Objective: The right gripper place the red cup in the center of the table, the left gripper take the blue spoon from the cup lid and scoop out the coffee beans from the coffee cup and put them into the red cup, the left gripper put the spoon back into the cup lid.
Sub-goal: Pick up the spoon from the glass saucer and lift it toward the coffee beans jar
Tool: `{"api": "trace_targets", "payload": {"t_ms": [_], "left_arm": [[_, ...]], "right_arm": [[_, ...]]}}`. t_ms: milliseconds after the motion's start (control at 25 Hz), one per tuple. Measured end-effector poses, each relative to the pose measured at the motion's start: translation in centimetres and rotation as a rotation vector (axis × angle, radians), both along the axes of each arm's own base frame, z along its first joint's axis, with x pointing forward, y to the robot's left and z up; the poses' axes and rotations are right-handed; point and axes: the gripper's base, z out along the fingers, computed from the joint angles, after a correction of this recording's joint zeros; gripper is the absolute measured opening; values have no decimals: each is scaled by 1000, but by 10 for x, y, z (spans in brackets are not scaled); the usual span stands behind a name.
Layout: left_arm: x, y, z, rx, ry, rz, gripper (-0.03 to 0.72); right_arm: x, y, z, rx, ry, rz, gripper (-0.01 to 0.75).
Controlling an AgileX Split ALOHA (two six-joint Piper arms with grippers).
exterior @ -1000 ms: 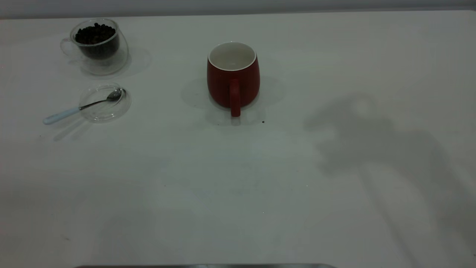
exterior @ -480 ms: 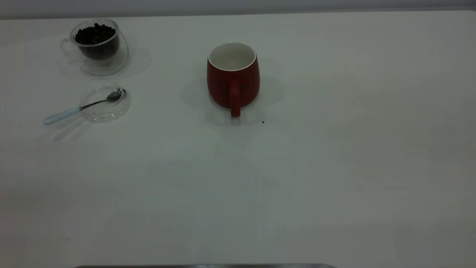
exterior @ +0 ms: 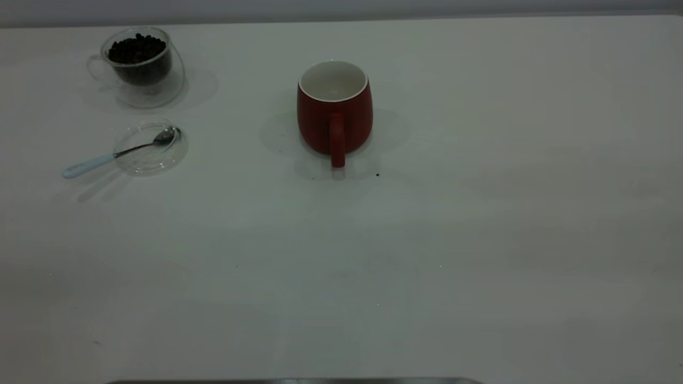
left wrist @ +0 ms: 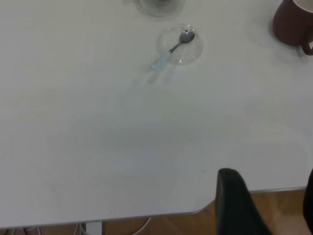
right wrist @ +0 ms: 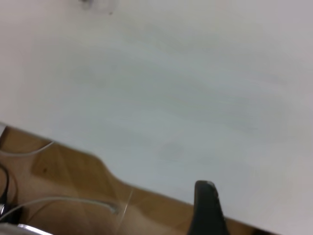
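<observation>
Standing upright near mid-surface, red cup (exterior: 334,109) is placed, inside white and bare: step one looks done. Blue spoon (exterior: 114,154) untouched, bowl in cup lid (exterior: 151,148), handle jutting off the rim. Coffee cup (exterior: 140,64) just behind the lid, coffee beans (exterior: 136,49) heaped inside. Scooping and spoon return remain. Left gripper (left wrist: 266,208) hangs past the surface's edge, fingers spread, grasping nothing; right gripper's fingers: cannot tell. White table (exterior: 427,240); wood floor and cables below.
</observation>
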Motion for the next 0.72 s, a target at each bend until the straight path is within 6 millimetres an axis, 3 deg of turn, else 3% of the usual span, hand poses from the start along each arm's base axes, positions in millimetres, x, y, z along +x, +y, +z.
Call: {"api": "trace_targets", "payload": {"t_ms": [440, 720], "left_arm": [[0, 0, 0, 0, 0, 0, 400], [0, 0, 0, 0, 0, 0, 400]], "right_arm": [[-1, -2, 0, 0, -20, -70, 573], [-31, -2, 1, 11, -225, -86, 573]]}}
